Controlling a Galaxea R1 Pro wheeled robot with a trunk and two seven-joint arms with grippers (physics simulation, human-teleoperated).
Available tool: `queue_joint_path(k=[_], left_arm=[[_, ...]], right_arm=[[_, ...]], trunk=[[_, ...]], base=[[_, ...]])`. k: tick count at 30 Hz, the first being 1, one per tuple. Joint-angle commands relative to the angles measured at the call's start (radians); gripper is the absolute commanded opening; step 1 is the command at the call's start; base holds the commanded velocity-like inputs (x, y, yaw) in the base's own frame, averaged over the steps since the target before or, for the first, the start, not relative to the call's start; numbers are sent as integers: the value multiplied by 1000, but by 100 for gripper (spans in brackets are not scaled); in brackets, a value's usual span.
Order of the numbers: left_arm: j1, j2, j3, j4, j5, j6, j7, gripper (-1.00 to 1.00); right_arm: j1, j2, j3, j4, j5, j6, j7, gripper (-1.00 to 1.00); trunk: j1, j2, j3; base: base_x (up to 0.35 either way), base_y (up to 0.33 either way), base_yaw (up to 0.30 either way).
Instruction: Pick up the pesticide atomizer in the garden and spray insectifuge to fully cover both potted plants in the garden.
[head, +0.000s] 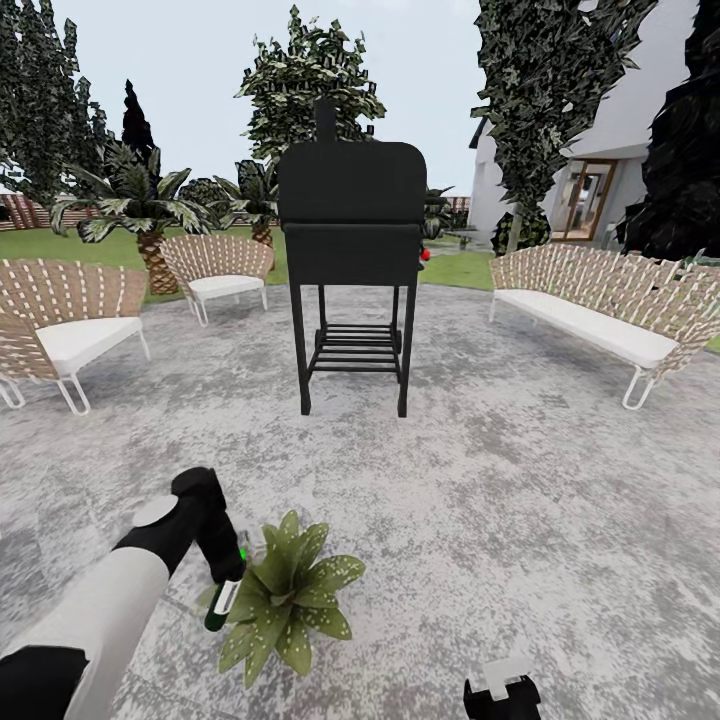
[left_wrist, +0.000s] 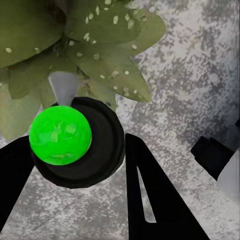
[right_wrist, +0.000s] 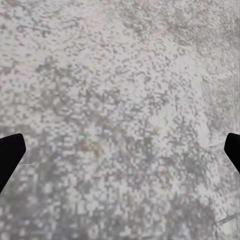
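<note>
The left gripper (head: 228, 585) hangs low over the grey patio (head: 520, 480), its jaws clamped on the spray bottle (head: 222, 600), which it holds nearly upright with its long axis running down toward the paving and only a little tilted. Just beside it, on the side toward the robot's middle, sits one potted plant (head: 290, 590), a low rosette of broad pointed leaves, and the bottle's lower end is right at the edge of those leaves, touching or nearly so; I cannot tell which. From the left wrist, the round dark body of the bottle (left_wrist: 80, 145) sits between the two black fingers (left_wrist: 155, 200), a bright green ball on top of it and a pale nozzle pointing straight at the plant (left_wrist: 100, 55) beyond. The leaves nearest the nozzle carry whitish specks (left_wrist: 107, 30), but these are the plant's own spotted pattern and show nothing about coverage. That is what the next move hangs on: the plant lies directly ahead of the nozzle and very close, so the bottle probably needs drawing back from the rosette rather than moving nearer. The right gripper (head: 503, 690) is at the bottom edge of the head view, well apart from the plant, and its wrist camera shows its dark fingertips (right_wrist: 10, 152) spread wide over bare paving, holding nothing. A black grill (head: 352, 250) stands further back.
</note>
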Motion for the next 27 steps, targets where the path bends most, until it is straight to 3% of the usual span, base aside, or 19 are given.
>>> queue_joint_path(k=[1, 5, 8, 10, 14, 16, 18, 19, 21, 23, 27], left_arm=[[0, -2, -4, -2, -15, 11, -6, -100], [7, 2, -4, -2, -59, 11, -6, -100], [13, 16, -4, 6, -71, 3, -7, -100], [14, 37, -3, 8, -70, 0, -7, -100], [16, 103, 7, 25, -61, -3, -6, -100], [16, 113, 8, 58, -58, -2, 1, -100], [16, 118, 12, 128, -54, -1, 44, -100], [16, 117, 23, 149, -46, 0, 75, -100], [16, 116, 75, 194, 8, 0, 154, -100], [16, 115, 99, 231, 38, 0, 220, -100], [20, 117, 106, 266, 68, 1, 244, -100]], right_arm=[[-1, 1, -8, 1, 10, -3, -3, 100], [-1, 1, -8, 1, 10, -3, -3, 100], [-1, 1, -8, 1, 10, -3, -3, 100], [-1, 1, -8, 1, 10, -3, -2, 100], [-1, 1, -8, 1, 10, -3, -2, 100], [-1, 1, -8, 1, 10, -3, -2, 100], [-1, 1, -8, 1, 10, -3, -2, 100], [-1, 1, -8, 1, 10, -3, -2, 100], [-1, 1, -8, 1, 10, -3, -2, 100], [-1, 1, -8, 1, 10, -3, -2, 100], [-1, 5, -8, 0, 7, -3, -3, 100]], trunk=[[0, 0, -1], [0, 0, -1], [0, 0, -1], [0, 0, -1], [0, 0, -1], [0, 0, -1], [0, 0, -1], [0, 0, -1], [0, 0, -1], [0, 0, -1], [0, 0, -1]], base=[[0, 0, 0], [0, 0, 0], [0, 0, 0], [0, 0, 0], [0, 0, 0], [0, 0, 0], [0, 0, 0], [0, 0, 0], [0, 0, 0], [0, 0, 0], [0, 0, 0]])
